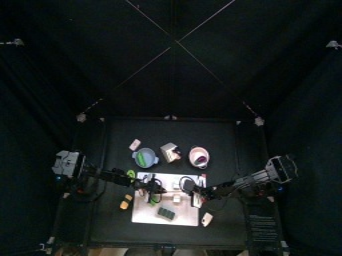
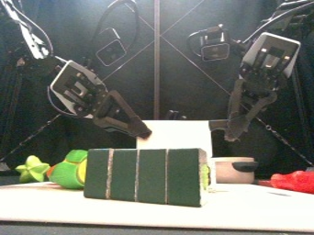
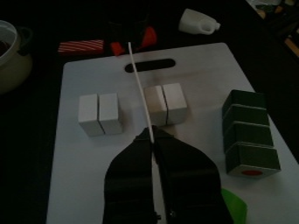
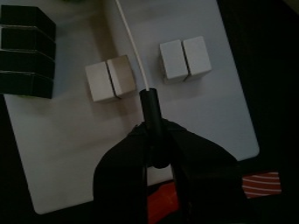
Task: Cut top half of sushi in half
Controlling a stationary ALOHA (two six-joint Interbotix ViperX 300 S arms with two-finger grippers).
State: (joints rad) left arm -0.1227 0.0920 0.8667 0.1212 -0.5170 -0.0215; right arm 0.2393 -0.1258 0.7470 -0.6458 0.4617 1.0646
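— Right gripper (image 4: 149, 140) first: what has it got?

— It's clenched round the black handle of the knife (image 4: 131, 52). The thin white blade runs across the middle of the cutting board (image 3: 82, 188). Your left gripper (image 3: 149, 138) has its jaws pressed together at the blade's far end and seems to pinch the tip, though the contact itself is hard to make out.

— And the sushi?

— Two white pieces sit mid-board, one on each side of the blade: one (image 3: 100, 114) toward one long edge, the other (image 3: 167, 105) just beside the blade. Each already shows a seam down its middle; you can't tell from here whether either is fully parted. A dark green block (image 3: 251, 140) sits on the board, near its other long edge — leave it alone.

— So how do I cut well?

— The blade lies in the gap between the pieces, over neither. I'd say shift it sideways until it sits right over the seam of the piece you mean to split. Keep both ends level and press straight down — don't saw. A tilted blade will likely shove the piece along the board rather than part it.
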